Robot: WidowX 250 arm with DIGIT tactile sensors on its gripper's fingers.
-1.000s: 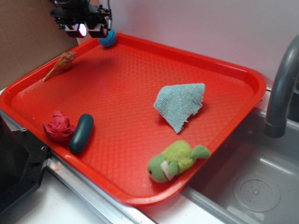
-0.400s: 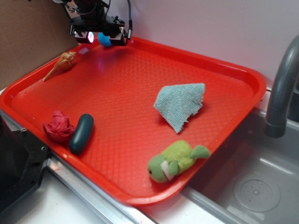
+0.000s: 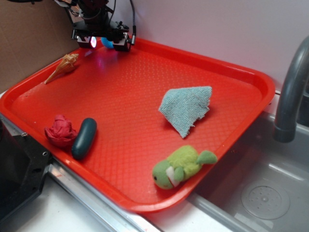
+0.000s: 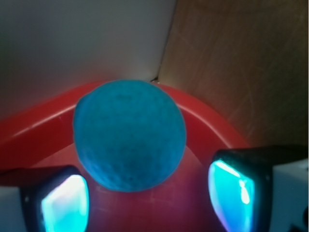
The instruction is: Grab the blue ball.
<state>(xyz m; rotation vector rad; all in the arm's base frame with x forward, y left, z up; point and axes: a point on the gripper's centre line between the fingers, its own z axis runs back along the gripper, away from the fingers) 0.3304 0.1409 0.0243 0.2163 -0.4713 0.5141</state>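
We see a red tray beside a grey sink — gripper fingers spread, upper left, straddling the blue ball.

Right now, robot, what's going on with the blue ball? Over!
Gripper open, low at the tray's back corner. Ball sits between the fingers, not squeezed yet. Nothing in the way.

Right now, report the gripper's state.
Gripper: open, fingers either side of the blue ball in the red tray's far corner, not yet closed on it.
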